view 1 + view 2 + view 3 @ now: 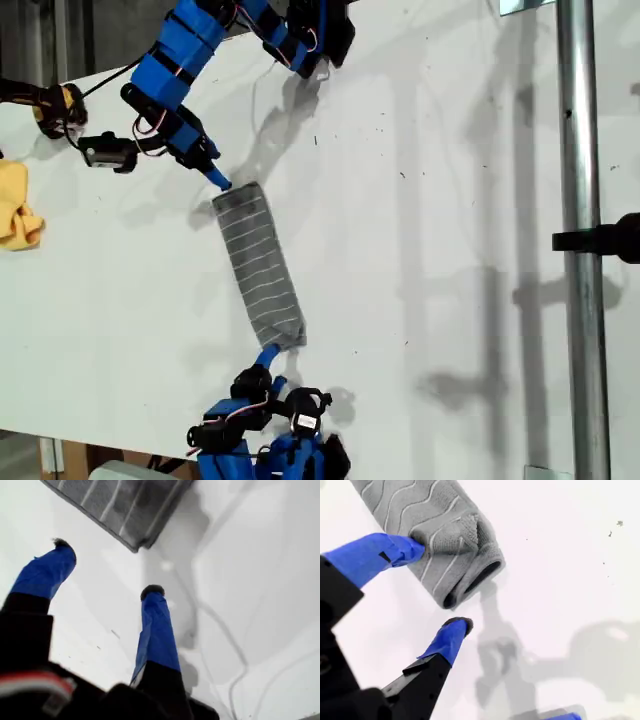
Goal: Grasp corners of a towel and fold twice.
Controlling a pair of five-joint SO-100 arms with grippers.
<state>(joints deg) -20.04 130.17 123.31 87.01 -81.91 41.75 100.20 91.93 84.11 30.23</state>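
Grey towel [258,263]: lying folded into a narrow strip, middle of the white table [440,200].
My first gripper [107,570]: hovering open just beside one end.
My second gripper [442,587]: open, one finger [395,550] touching the other end.

The towel [258,265] is grey with thin white stripes going across it. Up close, in the second wrist view, the stripes on the towel [430,525] look wavy. In the first wrist view the towel [120,505] looks darker grey, and its stripes are pale.

We see a white worktop [420,200] under the towel, with tiny dark specks and soft grey shadows on it.

Our first gripper [107,570] has bright blue fingers on a black body. Our second gripper [442,587] is blue and black too.

Far from the towel lies a yellow cloth [18,205].

Past the towel, on the other side, runs a shiny silver pole [583,240].
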